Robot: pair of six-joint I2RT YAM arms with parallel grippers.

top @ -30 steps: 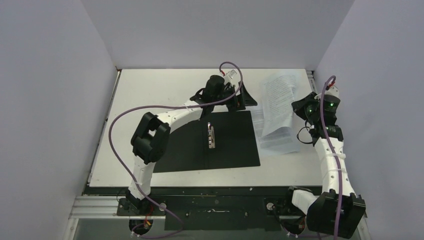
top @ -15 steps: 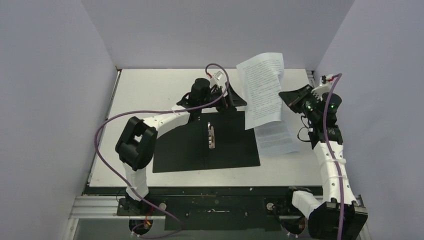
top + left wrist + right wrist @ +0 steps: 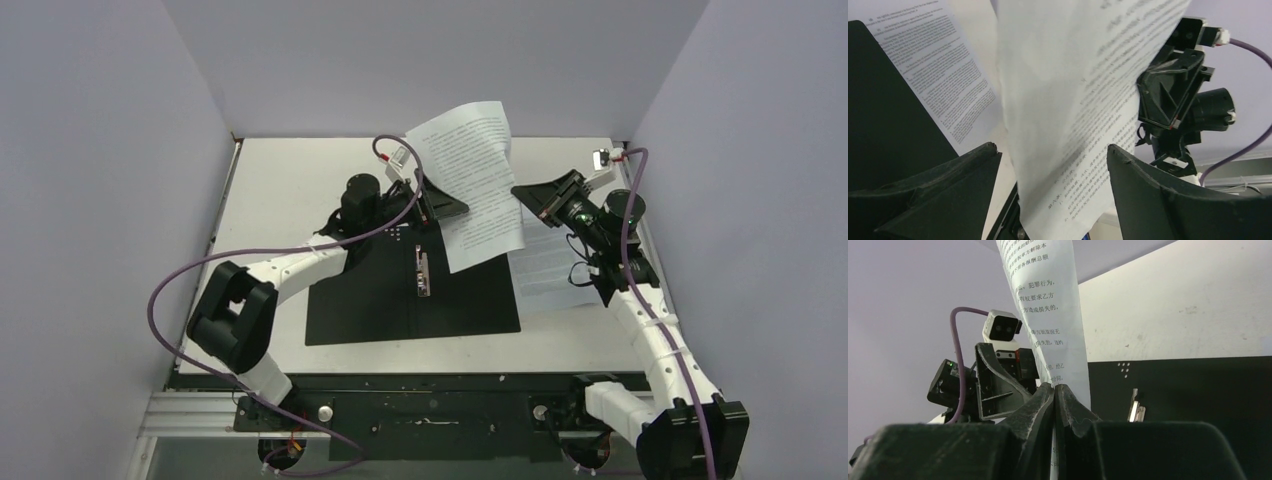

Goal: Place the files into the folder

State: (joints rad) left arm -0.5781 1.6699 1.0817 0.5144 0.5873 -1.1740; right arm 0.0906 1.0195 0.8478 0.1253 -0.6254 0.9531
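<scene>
Lying open and flat on the table (image 3: 290, 180), black inside facing up: folder (image 3: 370, 300), with the metal clip (image 3: 423, 272) along its spine. Pinched at one edge by the right gripper (image 3: 528, 197) and held up in the air: one printed sheet (image 3: 470, 185), curved and tilted, hanging over the folder's far right corner. In the right wrist view, fingers (image 3: 1038, 405) pressed tight together on the paper, which rises straight up out of the pinch. Reaching toward that sheet from the left, over the folder's far edge: left gripper (image 3: 445, 205), fingers (image 3: 948, 185) spread wide. In the left wrist view, the sheet hanging in the gap between those fingers — touching either one or not, cannot tell. Flat on the table just right of the folder, near the right arm: other sheets (image 3: 548, 275), partly hidden by the lifted one — their left edge right beside the folder's right edge.
</scene>
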